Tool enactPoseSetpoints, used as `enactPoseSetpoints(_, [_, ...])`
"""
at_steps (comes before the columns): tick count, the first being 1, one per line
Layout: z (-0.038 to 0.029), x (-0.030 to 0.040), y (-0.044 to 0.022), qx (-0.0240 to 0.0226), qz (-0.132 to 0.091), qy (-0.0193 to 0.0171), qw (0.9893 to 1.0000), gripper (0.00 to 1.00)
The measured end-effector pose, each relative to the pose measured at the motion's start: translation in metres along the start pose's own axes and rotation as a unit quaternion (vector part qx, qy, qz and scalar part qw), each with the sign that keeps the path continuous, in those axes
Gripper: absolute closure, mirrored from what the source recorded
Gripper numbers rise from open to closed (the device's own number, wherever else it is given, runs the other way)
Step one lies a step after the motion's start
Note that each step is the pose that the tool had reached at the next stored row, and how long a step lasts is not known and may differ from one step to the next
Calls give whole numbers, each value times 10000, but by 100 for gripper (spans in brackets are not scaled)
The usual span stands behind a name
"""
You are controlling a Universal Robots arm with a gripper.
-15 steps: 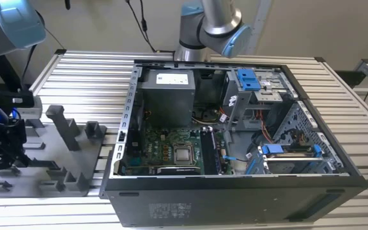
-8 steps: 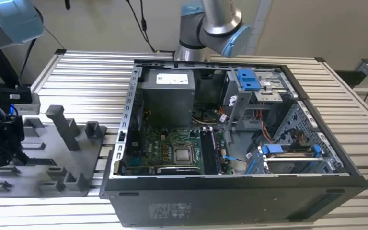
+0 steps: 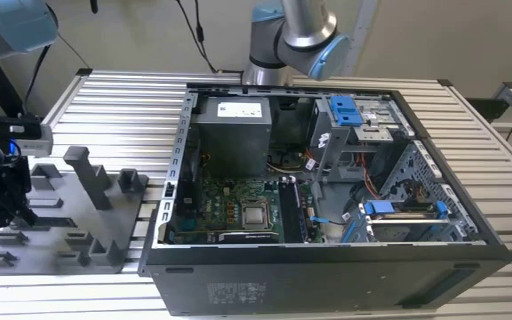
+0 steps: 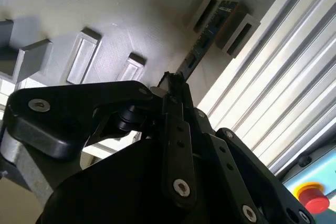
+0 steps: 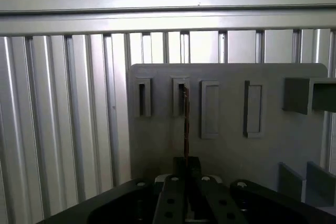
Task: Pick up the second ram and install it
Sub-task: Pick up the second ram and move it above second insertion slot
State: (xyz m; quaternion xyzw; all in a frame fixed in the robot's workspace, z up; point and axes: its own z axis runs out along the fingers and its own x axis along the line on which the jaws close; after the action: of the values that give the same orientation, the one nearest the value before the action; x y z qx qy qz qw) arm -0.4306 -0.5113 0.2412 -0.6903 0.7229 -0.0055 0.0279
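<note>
End effector (image 5: 187, 164), black, linkage type: jaws drawn together, clamped on the near end of the second ram (image 4: 203, 43), a long, narrow, flat dark green-black memory stick with small black chips. In the first wrist view the stick shows edge-on, a thin line running straight out from the jaws.

The stick's far end reaches in among upright grey slotted posts (image 4: 242, 31). Cannot tell whether it sits in a slot or just beside one, or whether it is lifted clear.

The posts stand on a flat grey plastic tray (image 5: 231, 150), close to the tray edge that borders bare desk slats. More slotted posts stand in a row alongside, with taller blocks farther along the tray.

The tray rests on a ribbed aluminium desk (image 3: 123, 113), by the desk edge at the exterior view's left. In that view the end effector hangs over the tray's outer end.

Just beside the tray, toward the exterior view's right, lies an open black computer tower case (image 3: 327, 287), on its side and taking up most of the desk. Inside it:
- a green motherboard (image 3: 225, 200) with a silver square processor socket (image 3: 256, 215)
- a grey power supply box (image 3: 234, 133)
- blue plastic drive brackets (image 3: 345, 110)

Grey arm joint with pale blue cap (image 3: 301, 37) behind the case at the desk's far edge. Red round button on a yellow base (image 4: 313, 198) beyond the slats in the second wrist view.
</note>
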Motion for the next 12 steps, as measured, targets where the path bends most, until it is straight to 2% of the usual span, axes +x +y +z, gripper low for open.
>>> enactPoseSetpoints(12, [-156, -5, -7, 0, 0, 0, 10000, 86])
